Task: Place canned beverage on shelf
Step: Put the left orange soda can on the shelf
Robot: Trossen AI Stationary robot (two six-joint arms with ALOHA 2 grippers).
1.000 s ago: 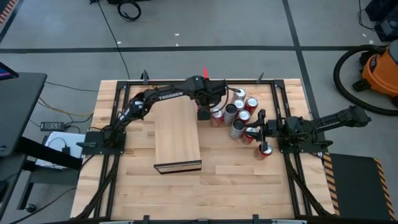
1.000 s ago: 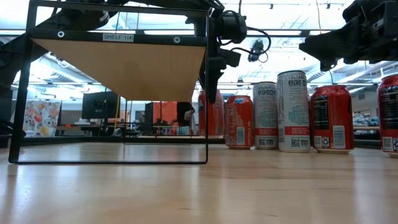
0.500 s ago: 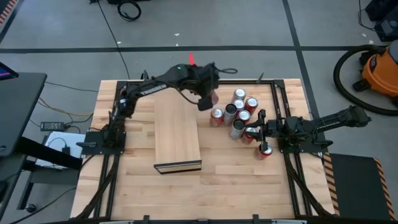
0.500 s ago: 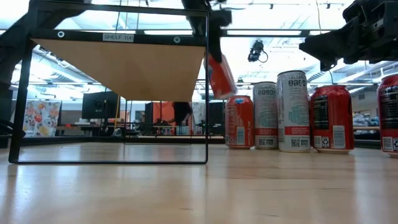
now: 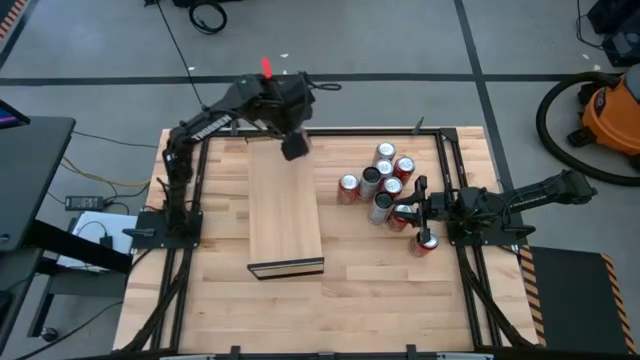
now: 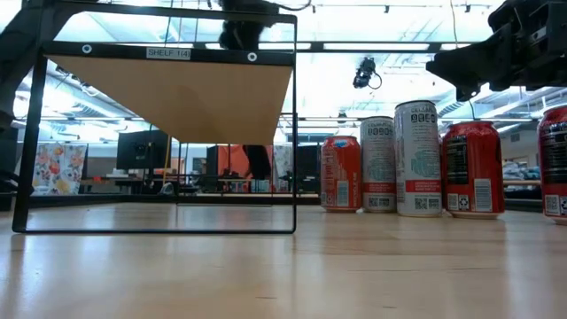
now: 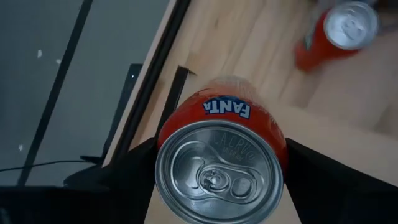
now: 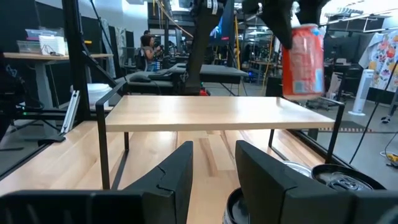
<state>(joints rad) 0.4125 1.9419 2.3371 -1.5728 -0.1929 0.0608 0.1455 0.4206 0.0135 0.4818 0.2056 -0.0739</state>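
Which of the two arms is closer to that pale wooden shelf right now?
The left. Its gripper holds an orange can just above the shelf, at the far end. The right gripper waits off to the side among the other cans.

**Plank table, raised shelf, cans beside it**

The butcher-block table (image 5: 380, 290) carries a black-framed stand whose pale wood shelf (image 5: 285, 215) has a bare top. To the right of the shelf, a cluster of upright cans (image 5: 380, 185), red and silver, stands directly on the table.

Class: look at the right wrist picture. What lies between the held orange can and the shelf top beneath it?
Nothing: in the right wrist view the can, held by the left gripper, hangs over the shelf with only air between.
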